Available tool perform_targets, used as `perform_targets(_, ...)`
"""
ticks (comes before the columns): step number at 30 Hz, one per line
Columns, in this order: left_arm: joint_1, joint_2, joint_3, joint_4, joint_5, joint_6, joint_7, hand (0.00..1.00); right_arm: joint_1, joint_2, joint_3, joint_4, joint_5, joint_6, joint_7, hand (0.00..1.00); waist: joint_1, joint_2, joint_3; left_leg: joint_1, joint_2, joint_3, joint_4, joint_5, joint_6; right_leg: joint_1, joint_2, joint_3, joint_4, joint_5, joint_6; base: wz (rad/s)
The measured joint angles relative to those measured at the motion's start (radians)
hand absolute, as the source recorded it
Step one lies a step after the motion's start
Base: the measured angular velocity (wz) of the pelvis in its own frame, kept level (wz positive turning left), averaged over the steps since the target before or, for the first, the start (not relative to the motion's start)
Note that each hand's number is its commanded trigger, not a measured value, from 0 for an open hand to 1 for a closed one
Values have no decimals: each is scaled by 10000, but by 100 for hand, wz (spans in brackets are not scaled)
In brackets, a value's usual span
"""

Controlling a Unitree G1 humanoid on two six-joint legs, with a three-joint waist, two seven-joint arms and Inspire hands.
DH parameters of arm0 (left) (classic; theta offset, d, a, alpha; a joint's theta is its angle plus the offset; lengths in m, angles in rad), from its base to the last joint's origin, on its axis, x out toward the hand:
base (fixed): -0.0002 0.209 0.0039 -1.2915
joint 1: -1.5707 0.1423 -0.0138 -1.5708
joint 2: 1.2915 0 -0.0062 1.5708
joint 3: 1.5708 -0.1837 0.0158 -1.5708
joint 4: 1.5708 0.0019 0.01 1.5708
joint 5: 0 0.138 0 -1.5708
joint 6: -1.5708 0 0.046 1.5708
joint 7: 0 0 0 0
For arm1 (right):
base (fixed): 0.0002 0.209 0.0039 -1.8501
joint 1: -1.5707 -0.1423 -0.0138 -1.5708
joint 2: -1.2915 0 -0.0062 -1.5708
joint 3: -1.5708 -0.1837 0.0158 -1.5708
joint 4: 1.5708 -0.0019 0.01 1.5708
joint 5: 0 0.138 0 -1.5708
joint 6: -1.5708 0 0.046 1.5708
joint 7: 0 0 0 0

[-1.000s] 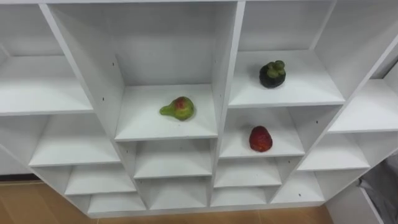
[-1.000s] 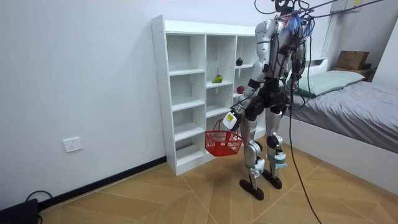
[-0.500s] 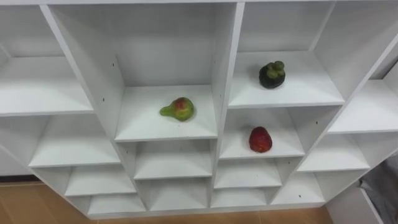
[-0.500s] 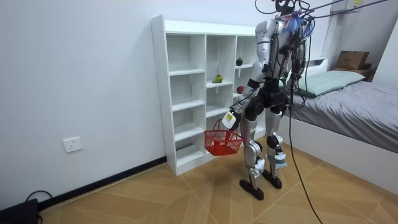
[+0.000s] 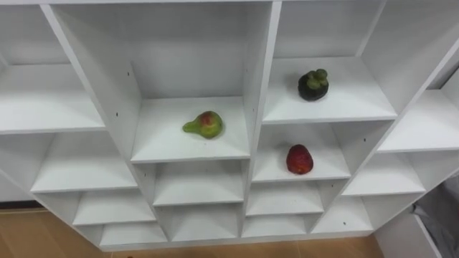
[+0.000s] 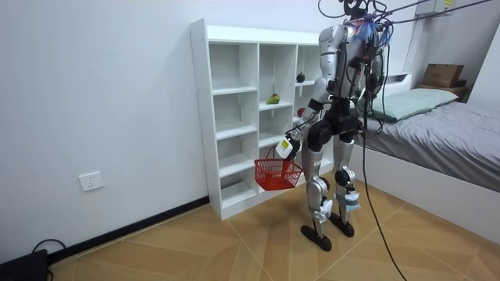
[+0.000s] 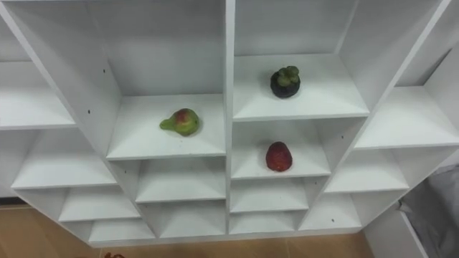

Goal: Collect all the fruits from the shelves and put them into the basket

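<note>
I stand facing a white closet (image 5: 258, 107) of open shelves. A green pear with a red blush (image 5: 204, 125) lies in the middle compartment. A dark mangosteen with a green cap (image 5: 313, 84) sits one compartment to the right and higher. Below it rests a red fruit (image 5: 300, 159). In the room view my left hand (image 6: 286, 147) hangs at hip height, curled round the handle of a red basket (image 6: 275, 173) that dangles between me and the closet (image 6: 234, 117). The pear (image 6: 273, 99) shows there too.
A bed with grey bedding (image 6: 445, 133) stands to my right at the room view's right, its grey edge (image 5: 441, 215) showing at the lower right of the eye view. Wooden floor (image 6: 234, 250) lies open toward the room view's left.
My left arm has swung the basket a little up and toward the closet. The fruits have not moved; the eye view shifted only slightly.
</note>
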Motion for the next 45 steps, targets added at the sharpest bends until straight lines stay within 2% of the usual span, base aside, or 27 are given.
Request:
perform_targets(2, 153, -36, 1, -324, 6, -4, -5, 100, 501, 12, -2, -1638, -583, -6, -20, 0, -25, 28, -31, -8, 1, 1, 4, 0, 0, -9, -1, -12, 0, 0, 0, 0)
perform_targets(5, 56, -30, -9, -342, -3, -91, 11, 100, 753, 35, 11, -2938, -1077, -246, -131, 0, -52, 65, -25, -17, 7, 29, 4, 0, 0, -7, -6, -111, 6, 3, -2, 2)
perform_targets(10, 19, -33, -66, -340, 36, -229, 148, 100, 911, 58, 13, -4519, -2105, -381, -383, 0, -88, 92, -35, -18, 6, 48, -36, 0, 0, 10, -6, -98, 17, 5, -1, 0)
perform_targets(15, 38, -54, -93, -332, 7, -236, 161, 100, 1388, 56, 107, -6286, -2148, -535, -586, 0, -58, 146, -47, 11, 3, 52, -108, 0, 0, -7, 4, -88, 16, 5, 0, 0)
perform_targets(18, 33, -53, -93, -334, 11, -247, 161, 100, 1484, 41, 102, -7610, -2079, -553, -812, 0, -61, 241, -47, -133, 8, 74, -110, 2, 2, -229, 7, -52, 76, 6, 0, -5)
perform_targets(20, 21, -54, -95, -334, 26, -248, 160, 100, 1457, 17, 104, -8435, -2086, -737, -1045, 0, -41, 329, -51, -207, 27, 166, -110, 3, 2, -346, 20, 58, 163, 6, 0, -12)
perform_targets(23, 23, -29, -184, -337, -22, -248, 159, 100, 1408, -51, 211, -9078, -1981, -768, -1328, 0, -32, 320, -69, -215, 22, 188, -113, 5, 3, -348, 13, 71, 171, 10, 3, -2)
perform_targets(26, 23, -25, -299, -337, -46, -264, 148, 100, 1358, -73, 331, -9654, -1998, -802, -1435, 0, -36, 338, -46, -209, 21, 192, -122, 11, 7, -359, 11, 72, 162, 11, 3, 0)
perform_targets(28, 31, -25, -301, -337, -45, -279, 146, 100, 1320, -154, 416, -9714, -2010, -943, -1518, 0, -9, 313, -45, -210, 27, 185, -124, 11, 6, -349, 15, 59, 162, 11, 3, 0)
perform_targets(31, 43, -25, -293, -192, -51, -409, 142, 100, 1279, -354, 483, -9838, -2156, -960, -1548, 0, 85, 310, -35, -191, 22, 158, -135, 12, 6, -333, 11, 58, 156, 12, 4, 0)
perform_targets(35, 32, -25, -273, 91, -51, -439, 153, 100, 1114, -408, 468, -10161, -2193, -970, -1754, 0, 225, 325, -31, -187, 25, 159, -135, 14, 9, -334, 13, 60, 157, 14, 3, 0)
perform_targets(42, 87, -21, -273, 136, 22, -429, 149, 100, 953, -544, 465, -10775, -2144, -981, -1835, 0, 239, 363, -17, -175, 25, 153, -134, 27, 15, -317, 13, 56, 166, 25, -3, 0)
perform_targets(45, 15, -21, -273, 48, 31, -429, 128, 100, 653, -730, 465, -10808, -2130, -1103, -1839, 0, 250, 331, -6, -144, 24, 144, -133, 35, 18, -274, 10, 48, 166, 32, -1, 0)
